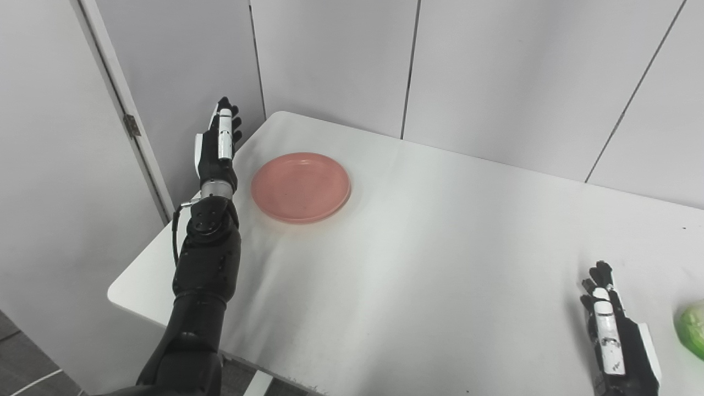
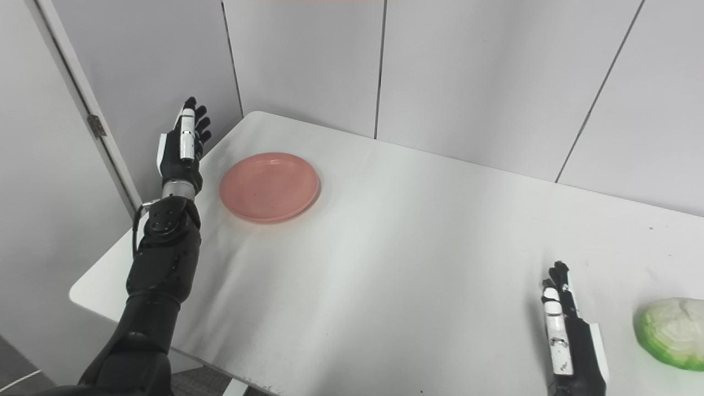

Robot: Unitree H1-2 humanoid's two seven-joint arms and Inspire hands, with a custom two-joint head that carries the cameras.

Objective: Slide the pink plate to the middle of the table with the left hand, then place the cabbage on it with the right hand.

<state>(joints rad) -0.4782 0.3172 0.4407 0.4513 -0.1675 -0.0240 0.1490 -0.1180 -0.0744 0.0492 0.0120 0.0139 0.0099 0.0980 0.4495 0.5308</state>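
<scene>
White table: pink plate far-left, cabbage (right edge), nothing between.

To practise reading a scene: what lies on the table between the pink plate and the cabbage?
Only the right hand, just left of the cabbage. From it to the pink plate the white table is bare, seen best in the right eye view.
</scene>
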